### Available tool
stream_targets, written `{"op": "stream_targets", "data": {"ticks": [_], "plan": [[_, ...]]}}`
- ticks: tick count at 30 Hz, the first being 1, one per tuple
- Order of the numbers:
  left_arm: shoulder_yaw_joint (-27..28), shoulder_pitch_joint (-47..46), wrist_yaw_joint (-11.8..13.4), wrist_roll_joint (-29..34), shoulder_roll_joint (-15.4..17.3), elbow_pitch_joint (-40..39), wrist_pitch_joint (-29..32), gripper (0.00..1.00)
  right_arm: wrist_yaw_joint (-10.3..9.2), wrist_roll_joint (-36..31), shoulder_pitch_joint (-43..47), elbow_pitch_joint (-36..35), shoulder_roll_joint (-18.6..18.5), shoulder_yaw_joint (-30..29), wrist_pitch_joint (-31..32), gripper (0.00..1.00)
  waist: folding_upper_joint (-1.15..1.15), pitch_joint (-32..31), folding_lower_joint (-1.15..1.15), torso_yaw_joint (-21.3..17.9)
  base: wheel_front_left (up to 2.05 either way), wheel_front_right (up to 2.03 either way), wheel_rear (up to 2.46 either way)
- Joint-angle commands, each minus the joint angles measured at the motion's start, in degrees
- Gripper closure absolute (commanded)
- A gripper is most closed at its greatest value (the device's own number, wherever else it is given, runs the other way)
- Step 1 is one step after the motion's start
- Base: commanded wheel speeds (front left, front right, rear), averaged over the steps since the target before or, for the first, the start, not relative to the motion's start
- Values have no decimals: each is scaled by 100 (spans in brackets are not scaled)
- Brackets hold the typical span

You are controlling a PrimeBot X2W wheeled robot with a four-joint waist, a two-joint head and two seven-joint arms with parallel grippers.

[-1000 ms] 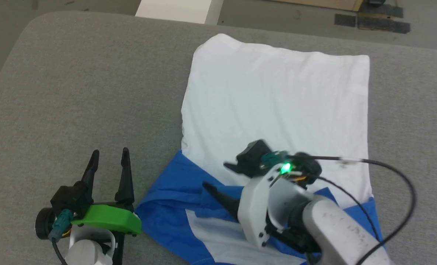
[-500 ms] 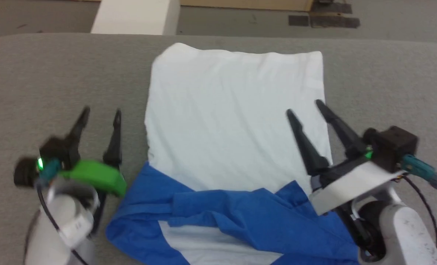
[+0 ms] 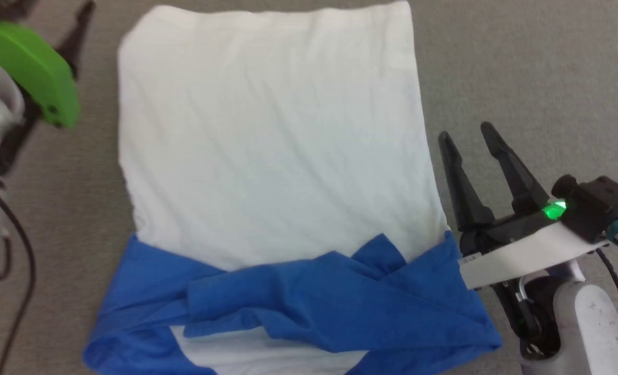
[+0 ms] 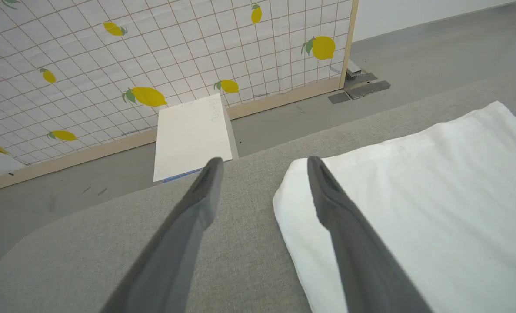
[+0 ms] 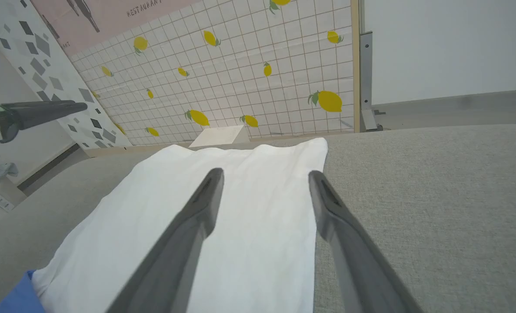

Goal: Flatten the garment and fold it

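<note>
Spilling past frame bottom, shirt [image 3: 267,130], bunched blue end cut off; left gripper [image 4: 264,161] cropped at head view's corner; right gripper [image 3: 465,132] angled beside shirt edge; both spread wide, empty.

Bright, even, diffuse light; shadows faint. Head view soft, slightly blurred; green lamp [image 3: 553,210] flares behind right end effector [image 3: 465,131]. Wrist views sharp, edges bowed.

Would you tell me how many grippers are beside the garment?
2. The left gripper is at the far left corner of the garment; the right gripper is off its right edge.
</note>
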Motion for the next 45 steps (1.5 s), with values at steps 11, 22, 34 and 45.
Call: {"op": "stream_targets", "data": {"ticks": [11, 22, 34, 45], "plan": [[-204, -1159, -33, -319, 502, 341, 1513, 0, -8, 331, -384, 217, 16, 249, -422, 0, 0, 1396, -1, -1061, 0, 0, 0], [-405, -1112, 459, 104, 913, 490, 2372, 0, -8, 422, -515, 437, 16, 415, -610, 0, 0, 1527, -1, -1214, 0, 0, 0], [-388, -941, 633, 33, 988, 380, 2521, 100, -8, 165, -797, 427, 16, 442, -363, 0, 0, 1534, -1, -1139, 0, 0, 0], [-545, -1224, 486, 40, 717, 214, 2112, 100, -8, -474, -3423, 1236, 16, 248, 692, 0, 0, 1654, -1, -831, 0, 0, 0]]}}
